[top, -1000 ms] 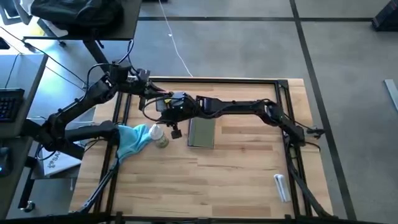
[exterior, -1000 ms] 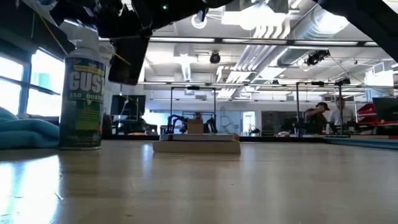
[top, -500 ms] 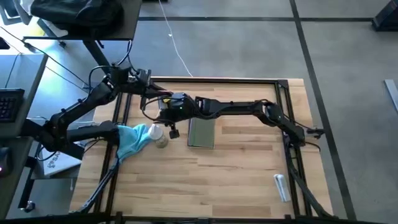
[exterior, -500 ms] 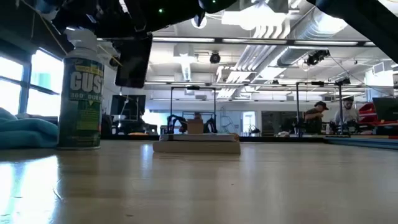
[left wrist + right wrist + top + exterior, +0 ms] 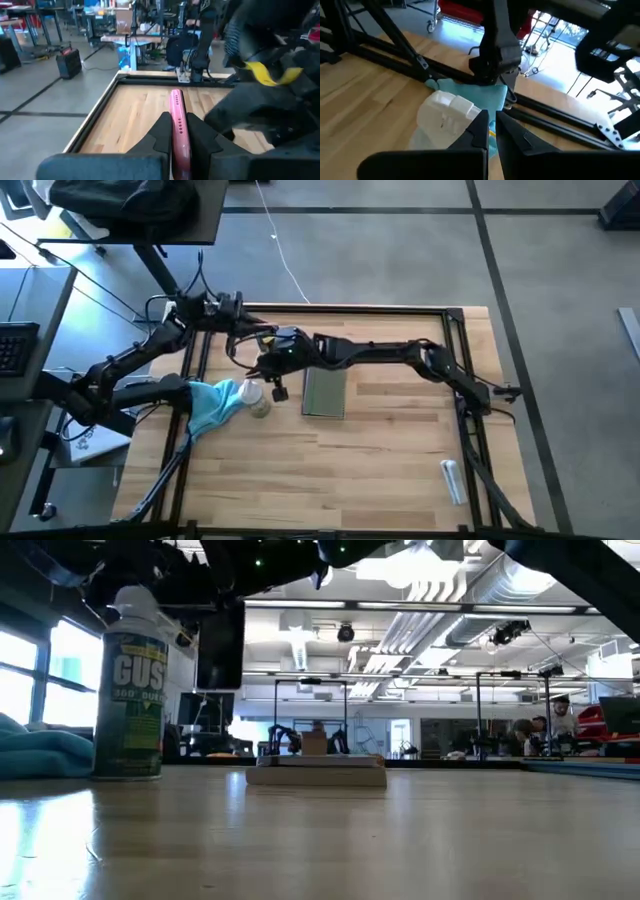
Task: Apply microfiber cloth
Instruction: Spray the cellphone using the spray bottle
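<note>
The pink phone [image 5: 177,127] is clamped edge-up in the left end effector [image 5: 176,131] above the counter, near the spray bottle. The right end effector's [image 5: 491,125] fingers are held together, empty, above the spray bottle [image 5: 256,400]. The cloth [image 5: 212,406] is bunched beside that bottle; it should be gripped at a raised fold.

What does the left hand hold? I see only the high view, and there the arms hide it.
Observer: The left hand is shut on the pink phone, gripped by its flat faces, above the table.
Operator: Does the bottle stand, or does it lie?
Observer: The low view shows that the bottle stands upright, with its white cap on.
Operator: Where does the right hand point?
Observer: In its wrist view the right hand is over the bottle's cap, and the cloth lies just beyond it.
</note>
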`<action>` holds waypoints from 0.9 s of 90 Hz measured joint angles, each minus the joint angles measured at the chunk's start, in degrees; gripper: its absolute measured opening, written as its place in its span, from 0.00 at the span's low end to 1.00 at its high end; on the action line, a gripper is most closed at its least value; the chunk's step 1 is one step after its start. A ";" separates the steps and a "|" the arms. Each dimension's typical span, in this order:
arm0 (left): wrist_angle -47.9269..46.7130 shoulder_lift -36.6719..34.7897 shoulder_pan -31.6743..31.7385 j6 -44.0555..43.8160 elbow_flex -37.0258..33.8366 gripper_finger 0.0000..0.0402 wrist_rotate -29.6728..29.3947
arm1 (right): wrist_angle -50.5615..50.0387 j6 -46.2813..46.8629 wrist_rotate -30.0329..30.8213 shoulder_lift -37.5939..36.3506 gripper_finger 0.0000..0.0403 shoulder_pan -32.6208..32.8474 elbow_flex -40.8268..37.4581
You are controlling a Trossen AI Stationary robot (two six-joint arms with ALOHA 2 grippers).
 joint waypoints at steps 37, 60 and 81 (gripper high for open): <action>-0.23 0.07 0.02 0.50 -2.29 0.03 0.38 | -0.08 -0.33 -2.78 0.78 0.00 0.02 0.11; -0.48 0.07 0.07 0.62 -2.29 0.03 0.18 | -0.43 -0.48 -2.75 0.83 0.00 0.04 0.11; -1.01 0.07 0.07 0.65 -2.27 0.03 0.14 | -0.88 -0.50 -2.73 0.85 0.00 0.04 0.11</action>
